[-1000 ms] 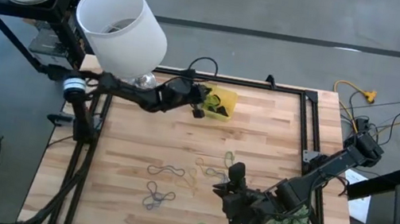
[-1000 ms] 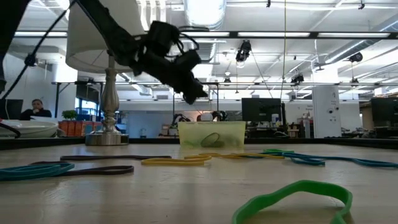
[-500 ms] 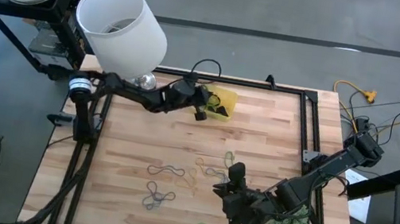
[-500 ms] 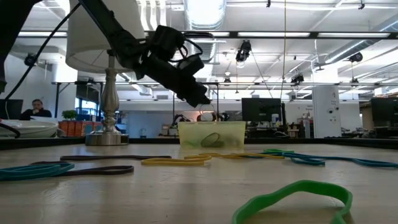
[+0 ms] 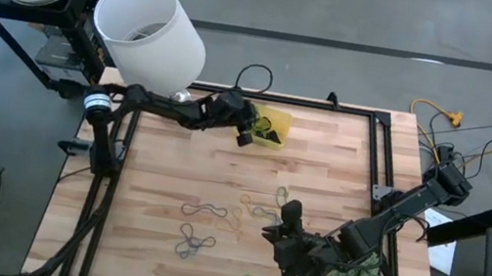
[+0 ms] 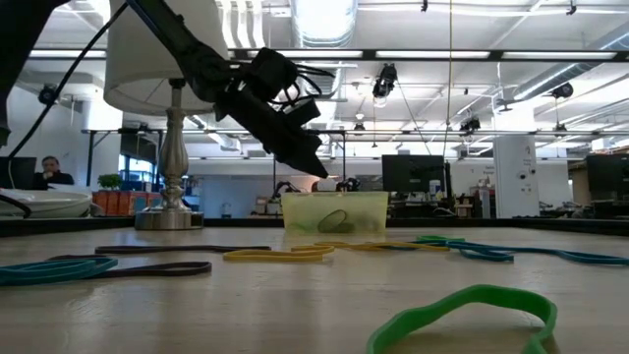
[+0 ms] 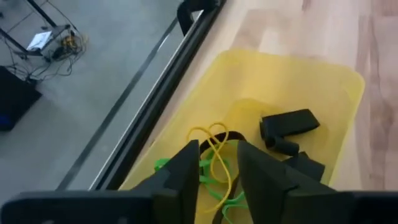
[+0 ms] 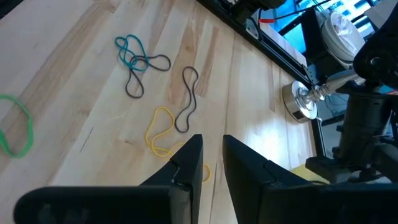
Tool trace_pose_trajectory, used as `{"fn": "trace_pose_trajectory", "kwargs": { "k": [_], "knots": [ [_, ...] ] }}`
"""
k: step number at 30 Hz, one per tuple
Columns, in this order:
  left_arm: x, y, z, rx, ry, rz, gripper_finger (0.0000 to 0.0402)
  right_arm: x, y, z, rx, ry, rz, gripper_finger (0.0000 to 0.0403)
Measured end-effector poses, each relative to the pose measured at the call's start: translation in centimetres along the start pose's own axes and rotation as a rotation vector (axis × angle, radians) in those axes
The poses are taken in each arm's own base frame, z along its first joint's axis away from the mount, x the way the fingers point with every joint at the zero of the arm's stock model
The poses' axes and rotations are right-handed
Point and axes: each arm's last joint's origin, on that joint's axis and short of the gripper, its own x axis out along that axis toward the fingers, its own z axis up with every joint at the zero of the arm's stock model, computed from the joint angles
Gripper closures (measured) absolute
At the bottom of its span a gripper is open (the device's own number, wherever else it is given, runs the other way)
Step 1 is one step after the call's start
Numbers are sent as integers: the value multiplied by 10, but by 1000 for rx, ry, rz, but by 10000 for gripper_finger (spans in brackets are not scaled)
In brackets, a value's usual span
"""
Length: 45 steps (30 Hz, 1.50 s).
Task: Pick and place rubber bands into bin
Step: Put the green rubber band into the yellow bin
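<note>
**Left tool over the bin**

Your left tool [image 7: 214,171] hangs over the yellow bin [image 5: 273,125], fingers apart; its wrist view shows yellow and green rubber bands [image 7: 214,165] inside. Your right tool [image 8: 208,163], fingers slightly apart and empty, hovers over loose bands [image 5: 204,213] mid-tabletop [image 5: 320,170]. No writing is readable

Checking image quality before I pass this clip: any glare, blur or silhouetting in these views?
Low view: bright ceiling lights backlight the left tool into a silhouette, and the near green rubber band is soft. High view: evenly lit, table without glare. Left wrist view: the yellow bin is slightly blurred. Right wrist view: a light sheen on the wood.
</note>
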Motion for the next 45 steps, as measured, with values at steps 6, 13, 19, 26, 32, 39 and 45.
{"fn": "trace_pose_trajectory", "kwargs": {
  "k": [6, 13, 19, 26, 32, 39, 45],
  "knots": [
    [-18, -5, 6, 23, 53, -42, 284, 1, 1, -3, -6, 9, 1, 346],
    [-71, -32, 14, 95, 112, -191, 283, 5, 5, -11, 75, 31, 3, 346],
    [-123, -72, 1, 191, 81, -336, 283, 14, 12, -32, 158, 88, -4, 346],
    [-177, -107, -33, 236, -9, -496, 283, 32, 5, -57, 257, 176, -54, 346],
    [-203, -114, -55, 243, -113, -571, 283, 53, -12, -81, 342, 280, -62, 346],
    [-217, -106, -61, 173, -178, -584, 283, 77, -34, -121, 468, 434, -55, 346],
    [-219, -105, -58, 163, -199, -584, 283, 88, -49, -150, 599, 525, -125, 346]
  ]
}}
